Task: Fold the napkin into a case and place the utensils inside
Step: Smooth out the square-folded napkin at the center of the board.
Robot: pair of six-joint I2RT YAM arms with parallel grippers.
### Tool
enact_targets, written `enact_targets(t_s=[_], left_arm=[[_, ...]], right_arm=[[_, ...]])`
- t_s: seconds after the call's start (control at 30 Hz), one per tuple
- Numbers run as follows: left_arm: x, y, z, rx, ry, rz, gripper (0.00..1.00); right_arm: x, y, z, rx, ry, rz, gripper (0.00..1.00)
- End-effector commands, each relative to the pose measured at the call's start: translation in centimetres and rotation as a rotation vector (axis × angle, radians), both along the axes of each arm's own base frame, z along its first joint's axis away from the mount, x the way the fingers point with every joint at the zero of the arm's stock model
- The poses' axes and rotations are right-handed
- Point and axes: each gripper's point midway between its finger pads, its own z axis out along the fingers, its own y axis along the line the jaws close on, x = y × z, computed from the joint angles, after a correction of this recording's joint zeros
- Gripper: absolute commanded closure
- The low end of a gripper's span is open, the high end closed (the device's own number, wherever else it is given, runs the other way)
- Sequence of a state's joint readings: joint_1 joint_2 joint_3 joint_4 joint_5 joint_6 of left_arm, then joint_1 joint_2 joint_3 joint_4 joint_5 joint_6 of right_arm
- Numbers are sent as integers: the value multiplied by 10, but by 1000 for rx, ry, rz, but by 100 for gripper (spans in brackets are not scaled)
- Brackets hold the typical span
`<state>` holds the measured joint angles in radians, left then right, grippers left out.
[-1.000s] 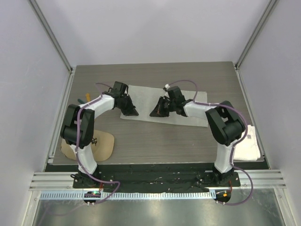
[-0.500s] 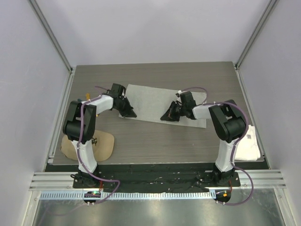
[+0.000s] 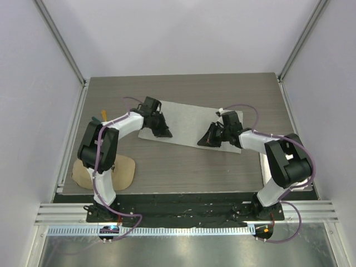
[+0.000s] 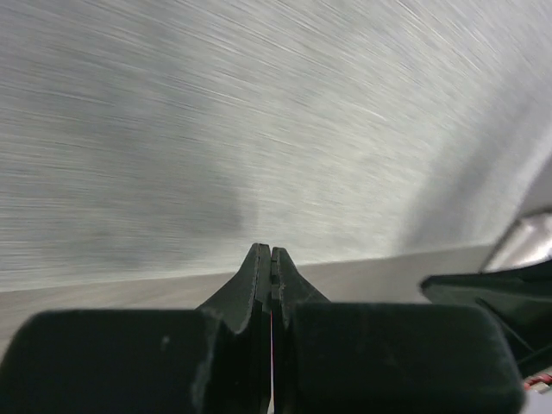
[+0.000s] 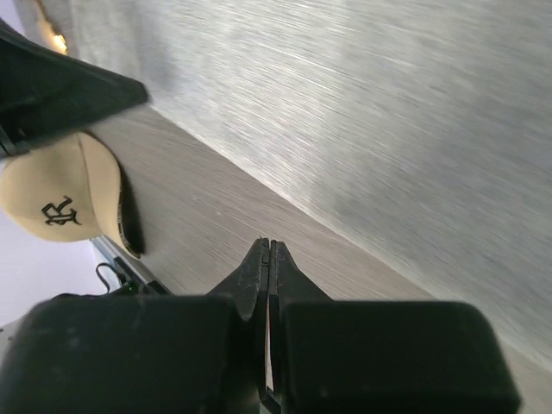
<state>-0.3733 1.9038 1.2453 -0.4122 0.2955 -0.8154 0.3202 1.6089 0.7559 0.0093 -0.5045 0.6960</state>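
While the utensils (image 3: 102, 118) lie by the desk (image 3: 183, 167)'s left edge, my left claw (image 3: 165, 132) rests pressed together on the near edge of the flat napkin (image 3: 186, 119) mid-desk, my right claw (image 3: 204, 142) likewise. I can't tell whether either pinches cloth, so I'd lift both evenly, keeping the fold's edges aligned.

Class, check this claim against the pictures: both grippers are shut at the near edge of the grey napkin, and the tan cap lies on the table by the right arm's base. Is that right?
Not quite. The tan cap lies by the left arm's base, not the right's, as the top view shows. The rest stands: the left gripper and the right gripper are shut at the near edge of the napkin.
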Motion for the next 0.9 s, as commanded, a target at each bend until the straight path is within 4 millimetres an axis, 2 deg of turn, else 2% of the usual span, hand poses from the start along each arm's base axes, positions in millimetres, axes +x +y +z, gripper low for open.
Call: enact_targets(t_s=[0.0, 0.03, 0.07, 0.17, 0.2, 0.27, 0.3, 0.37, 0.47, 0.5, 0.53, 0.6, 0.63, 0.67, 0.7, 0.73, 0.8, 0.83, 0.87], left_arm=[[1, -63, 39, -164, -61, -80, 100], [0, -65, 27, -162, -26, -71, 100], [-1, -67, 24, -168, -17, -70, 100], [-3, -55, 5, -122, 12, -63, 100], [-1, -44, -2, -96, 18, -41, 100], [-3, -28, -10, -72, 25, -26, 100], [3, -15, -12, -70, 26, 2, 100], [1, 1, -17, -60, 41, 15, 100], [5, 31, -16, -42, 53, 61, 100], [7, 36, -8, -42, 36, 66, 100], [11, 44, -5, -22, 19, 75, 100], [13, 64, 2, 12, 6, 92, 100], [13, 72, 2, 34, 15, 98, 100], [21, 85, 8, 87, -11, 117, 100], [20, 89, 20, 129, -48, 78, 100], [22, 89, 30, 152, -84, 67, 98], [23, 73, 57, 177, -175, 29, 91], [22, 62, 65, 176, -201, 3, 89], [17, 39, 75, 181, -242, -51, 87]], right_arm=[[24, 34, 14, 98, -40, 32, 99], [29, 35, 15, 102, -46, 33, 99], [30, 34, 11, 94, -42, 34, 99], [32, 19, -2, 69, -19, 5, 99], [35, 6, -5, 63, -15, -21, 99], [27, -13, -17, 46, 17, -54, 99], [28, -30, -17, 39, 19, -94, 99], [12, -50, -29, -2, 56, -110, 99], [-4, -82, -31, -53, 75, -163, 99], [-12, -90, -34, -67, 91, -179, 99], [-15, -101, -29, -78, 89, -206, 99], [-22, -109, -26, -97, 89, -225, 99], [-23, -122, -20, -132, 89, -268, 99], [-26, -126, -17, -159, 81, -263, 99], [-22, -128, -5, -174, 58, -264, 99], [-26, -135, 4, -209, 47, -284, 99], [-17, -143, 24, -246, -8, -319, 96], [-23, -149, 25, -281, 24, -335, 92], [-20, -159, 27, -332, 21, -361, 89]])
